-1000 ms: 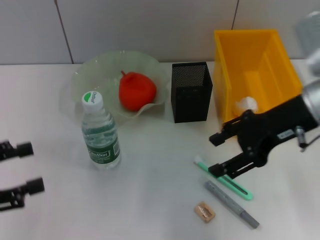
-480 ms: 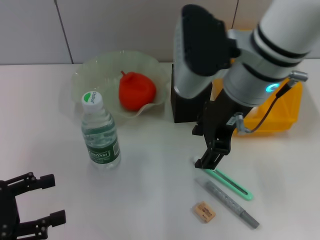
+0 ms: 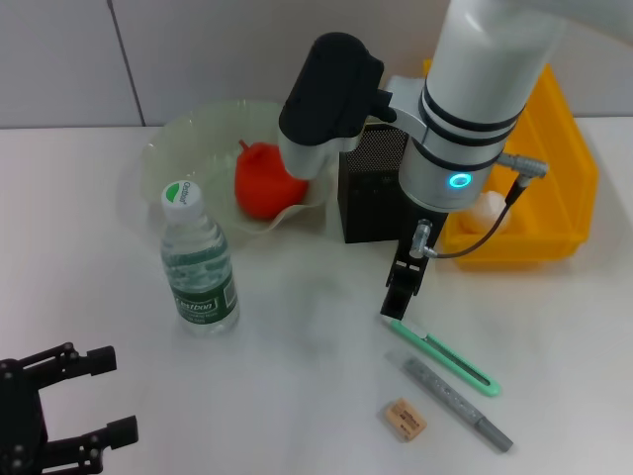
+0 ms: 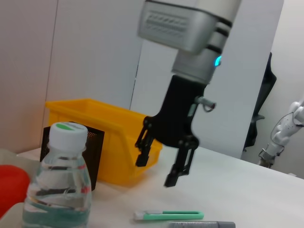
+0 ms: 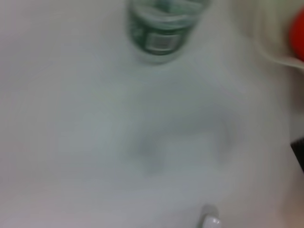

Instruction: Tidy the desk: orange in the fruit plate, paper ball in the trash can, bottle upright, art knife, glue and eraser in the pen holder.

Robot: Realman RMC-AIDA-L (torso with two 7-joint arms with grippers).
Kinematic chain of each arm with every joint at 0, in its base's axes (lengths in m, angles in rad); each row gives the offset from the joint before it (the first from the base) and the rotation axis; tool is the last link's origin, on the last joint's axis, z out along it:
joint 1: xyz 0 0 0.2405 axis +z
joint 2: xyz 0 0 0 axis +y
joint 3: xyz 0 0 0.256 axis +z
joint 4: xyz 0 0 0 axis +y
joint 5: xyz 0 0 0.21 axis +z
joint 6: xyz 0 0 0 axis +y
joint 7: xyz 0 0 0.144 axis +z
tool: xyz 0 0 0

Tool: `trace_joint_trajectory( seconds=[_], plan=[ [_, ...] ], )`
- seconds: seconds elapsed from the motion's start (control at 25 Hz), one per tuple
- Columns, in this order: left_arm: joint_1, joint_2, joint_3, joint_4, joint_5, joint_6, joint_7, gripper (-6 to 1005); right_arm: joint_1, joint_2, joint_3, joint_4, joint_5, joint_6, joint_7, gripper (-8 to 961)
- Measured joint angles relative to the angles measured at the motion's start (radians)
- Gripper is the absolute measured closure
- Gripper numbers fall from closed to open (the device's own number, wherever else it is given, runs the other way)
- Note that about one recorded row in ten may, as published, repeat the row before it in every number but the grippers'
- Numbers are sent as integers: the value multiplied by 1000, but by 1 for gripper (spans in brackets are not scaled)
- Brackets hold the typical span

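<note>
We had the orange (image 3: 265, 180) sitting in the plate (image 3: 178, 148) at the back left of the desk (image 3: 297, 356), the bottle (image 3: 199, 263) upright in front of it. The pen holder (image 3: 372, 213) stood right of the plate, the bin (image 3: 554, 188) beyond. Up front lay the knife (image 3: 442, 344), glue (image 3: 457, 404) and eraser (image 3: 405, 419).

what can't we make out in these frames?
- Pen holder, head view: its front wall hides the bottom inside.
- Trash can, head view: the arm hides most of the inside; a white lump barely shows.
- Left tool, head view: cut off by the frame's corner.
- Right wrist view: blurred; bottle label unreadable.
- Eraser: markings too small.
</note>
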Motion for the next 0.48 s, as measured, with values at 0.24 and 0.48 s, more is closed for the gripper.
trace_joint_trajectory(
  seconds=[0.24,0.48],
  plan=[
    [-7,-3,2,0,0,-1,0,186,20,0,10,113,26,54,82,199],
    [-9,-12,7,0,0,1,29,186,12,1,9,195,54,98,113,199]
  ],
)
